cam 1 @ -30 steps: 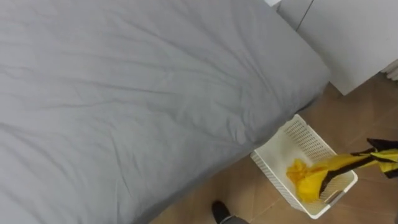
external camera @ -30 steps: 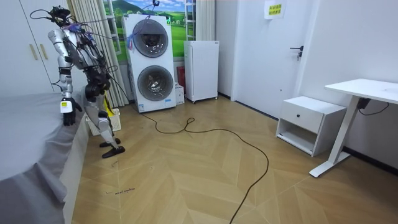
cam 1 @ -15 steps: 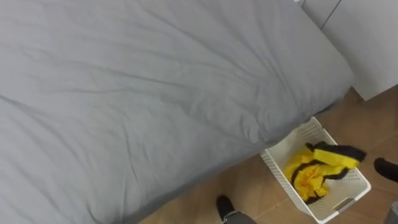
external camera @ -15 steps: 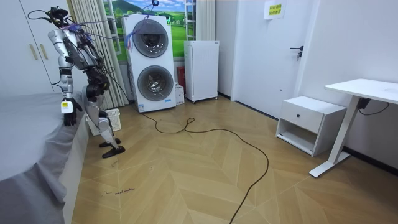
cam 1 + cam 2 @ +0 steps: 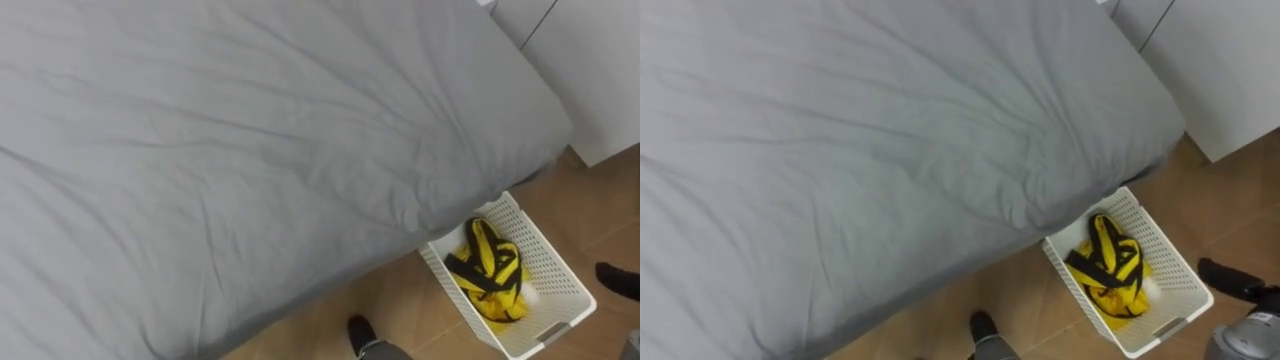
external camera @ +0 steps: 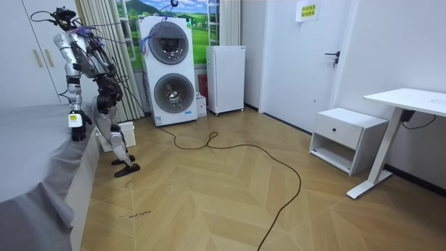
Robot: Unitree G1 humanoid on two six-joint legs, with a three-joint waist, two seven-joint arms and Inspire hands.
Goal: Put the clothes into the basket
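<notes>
The yellow and black clothes [image 5: 487,270] lie bunched inside the white lattice basket [image 5: 553,262], which stands on the wood floor at the corner of the grey bed [image 5: 250,150]. My right hand [image 5: 617,279] hovers just to the right of the basket, apart from it, with dark fingers straight and nothing in them. In the room view I stand upright at the bed's edge, and my left hand [image 6: 77,130] hangs by the mattress. The basket [image 6: 127,132] stands behind my legs there.
A white wardrobe [image 5: 600,80] stands beyond the bed's corner, close behind the basket. In the room view a stacked washer and dryer [image 6: 167,70] stands on my far side.
My right hand has let go of the yellow clothes, which fell and settled into the basket. The hand has opened and drawn back to the right. The head camera shifted a little.
</notes>
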